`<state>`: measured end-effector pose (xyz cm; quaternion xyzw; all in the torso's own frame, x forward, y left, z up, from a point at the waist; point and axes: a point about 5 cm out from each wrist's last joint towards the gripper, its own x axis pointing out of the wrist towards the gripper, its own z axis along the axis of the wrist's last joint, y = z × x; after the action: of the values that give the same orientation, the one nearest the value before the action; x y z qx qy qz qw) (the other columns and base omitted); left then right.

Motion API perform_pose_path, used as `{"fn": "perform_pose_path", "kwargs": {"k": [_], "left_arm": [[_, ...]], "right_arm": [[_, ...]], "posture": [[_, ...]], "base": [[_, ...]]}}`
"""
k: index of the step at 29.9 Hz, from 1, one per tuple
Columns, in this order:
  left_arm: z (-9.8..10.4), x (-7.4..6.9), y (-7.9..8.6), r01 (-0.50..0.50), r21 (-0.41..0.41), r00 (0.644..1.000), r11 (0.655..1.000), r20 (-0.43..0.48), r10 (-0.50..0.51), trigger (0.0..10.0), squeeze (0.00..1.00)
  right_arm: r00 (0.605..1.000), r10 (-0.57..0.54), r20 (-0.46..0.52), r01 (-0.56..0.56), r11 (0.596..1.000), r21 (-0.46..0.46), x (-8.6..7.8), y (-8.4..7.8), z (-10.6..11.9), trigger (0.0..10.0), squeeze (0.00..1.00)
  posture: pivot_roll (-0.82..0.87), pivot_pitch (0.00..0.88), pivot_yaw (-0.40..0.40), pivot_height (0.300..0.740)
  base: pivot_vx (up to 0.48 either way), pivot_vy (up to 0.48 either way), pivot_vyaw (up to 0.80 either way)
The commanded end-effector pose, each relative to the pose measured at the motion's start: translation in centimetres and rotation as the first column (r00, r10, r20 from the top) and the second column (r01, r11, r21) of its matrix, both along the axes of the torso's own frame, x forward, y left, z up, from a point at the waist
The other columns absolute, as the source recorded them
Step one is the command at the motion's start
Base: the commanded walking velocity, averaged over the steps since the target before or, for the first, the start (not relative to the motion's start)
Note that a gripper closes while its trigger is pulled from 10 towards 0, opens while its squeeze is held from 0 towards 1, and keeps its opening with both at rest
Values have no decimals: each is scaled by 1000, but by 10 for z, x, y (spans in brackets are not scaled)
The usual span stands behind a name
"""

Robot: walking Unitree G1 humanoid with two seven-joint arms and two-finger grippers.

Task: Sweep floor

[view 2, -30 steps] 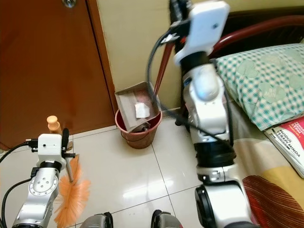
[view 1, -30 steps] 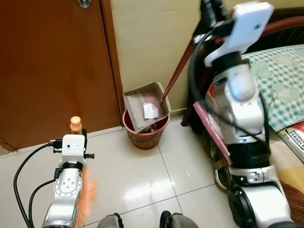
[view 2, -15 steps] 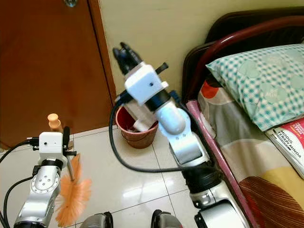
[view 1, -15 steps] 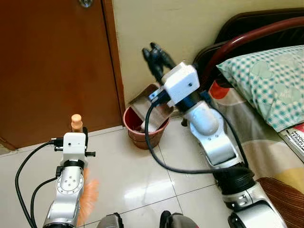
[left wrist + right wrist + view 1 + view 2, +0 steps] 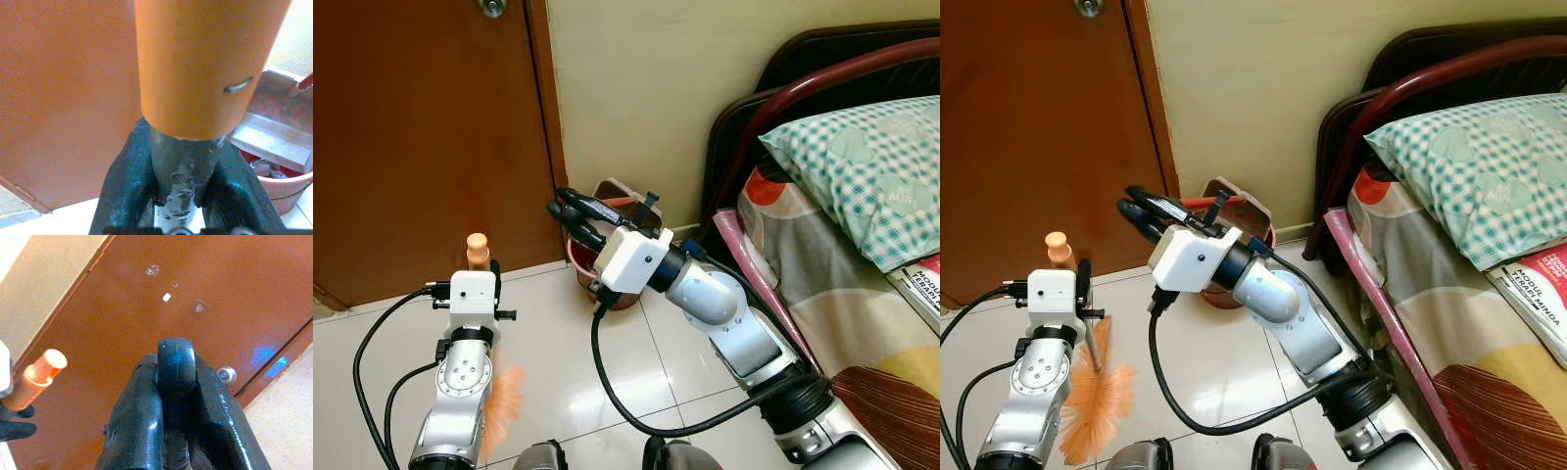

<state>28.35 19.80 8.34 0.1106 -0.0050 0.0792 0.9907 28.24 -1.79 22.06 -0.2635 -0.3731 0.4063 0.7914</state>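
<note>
Nearby, door (image 5: pixel 421 137) behind bucket (image 5: pixel 590 257)

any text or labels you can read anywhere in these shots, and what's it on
Book cover at the right edge beside the bed: red with white lettering, cut off by the frame and too small to read.
Door: a few small pale marks or sticker remnants in the right wrist view, no legible text.
Broom handle, red bin, pillow: no text visible.
</note>
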Motion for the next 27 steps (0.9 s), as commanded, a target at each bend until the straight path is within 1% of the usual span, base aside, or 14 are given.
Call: {"fn": "perform_pose_path", "kwargs": {"k": [1,3,4,5,7,8,10,15,16,19,20,22,26,27], "left_arm": [[-5,-2,-1,-1,-9,1000,1000,-24,1,10000,0],[-5,-2,-1,-3,-9,1000,1000,-24,3,10000,0],[-5,-2,-1,-5,-9,1000,1000,-22,5,10000,0],[-5,-2,-1,-6,-8,1000,1000,-22,6,10000,0],[-5,-1,0,-9,-11,1000,1000,-22,9,10000,0],[-5,-1,0,-9,-11,1000,1000,-22,9,10000,0],[-5,0,0,-11,-11,1000,1000,-20,11,10000,0],[-4,0,1,-15,-9,1000,1000,-19,15,10000,0],[-4,0,2,-16,-9,1000,1000,-19,16,10000,0],[-4,-1,3,-22,-5,1000,1000,-19,22,10000,0],[-4,-1,4,-22,-5,1000,1000,-20,22,10000,0],[-4,-1,4,-23,-5,1000,1000,-20,23,10000,0],[-5,-4,7,-22,2,999,1000,-25,22,10000,0],[-5,-4,7,-22,2,999,1000,-25,22,10000,0]], "right_arm": [[998,-25,64,23,999,38,3,-3,14,10000,0],[993,-60,105,47,992,117,5,-6,32,10000,0],[986,-101,130,71,974,217,8,-10,53,10000,0],[984,-112,137,76,966,247,8,-12,60,10000,0],[989,-101,107,56,931,360,10,-13,85,10000,0],[989,-101,107,56,931,360,10,-13,85,10000,0],[986,-103,130,30,882,471,6,-12,112,10000,0],[988,-103,116,21,828,561,6,-14,131,10000,0],[990,-97,101,22,820,572,6,-15,132,10000,0],[998,-42,-48,63,765,641,16,-16,124,10000,0],[996,-25,-89,77,755,651,18,-17,120,10000,0],[993,-18,-114,89,750,655,20,-17,117,10000,0],[955,40,-293,180,709,682,29,-24,93,10000,0],[955,40,-293,180,709,682,29,-24,93,10000,0]], "posture": [[36,132,-18,740],[36,132,-18,740],[36,132,-18,740],[36,132,-18,740],[36,129,-21,740],[36,129,-21,740],[37,129,-19,740],[42,130,-19,740],[42,130,-19,740],[49,131,-21,740],[49,131,-21,740],[49,132,-20,740],[50,133,-18,740],[50,133,-18,740]], "base": [[0,0,0],[0,0,0],[0,0,0],[0,0,0],[0,0,0],[0,0,0],[0,0,0],[0,0,0],[0,0,0],[0,0,0],[0,0,0],[0,0,0],[0,0,0],[0,0,0]]}}
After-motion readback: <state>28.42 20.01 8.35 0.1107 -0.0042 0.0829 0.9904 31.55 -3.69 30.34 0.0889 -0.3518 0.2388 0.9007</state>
